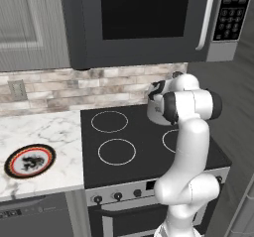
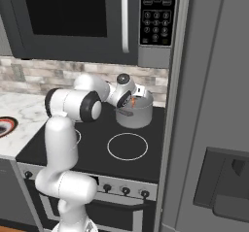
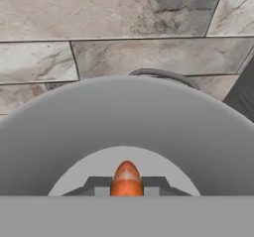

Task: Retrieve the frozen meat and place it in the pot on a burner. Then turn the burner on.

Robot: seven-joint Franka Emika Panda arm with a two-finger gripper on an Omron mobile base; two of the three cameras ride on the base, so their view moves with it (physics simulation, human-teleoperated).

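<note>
The end effector (image 2: 127, 101) is clamped tight on the frozen meat (image 3: 126, 179), holding it just over the open mouth of the pot (image 2: 134, 115); beyond the pot rises the stone-tile backsplash (image 3: 124, 28).

The frozen meat (image 3: 126, 178) — a small orange-tan lump, seen end-on — is pinched between the fingertips over the open mouth of the pot (image 2: 133, 113), a short, wide grey metal cylinder standing upright on the stove's back right burner — its small handle toward the tiled wall.
</note>
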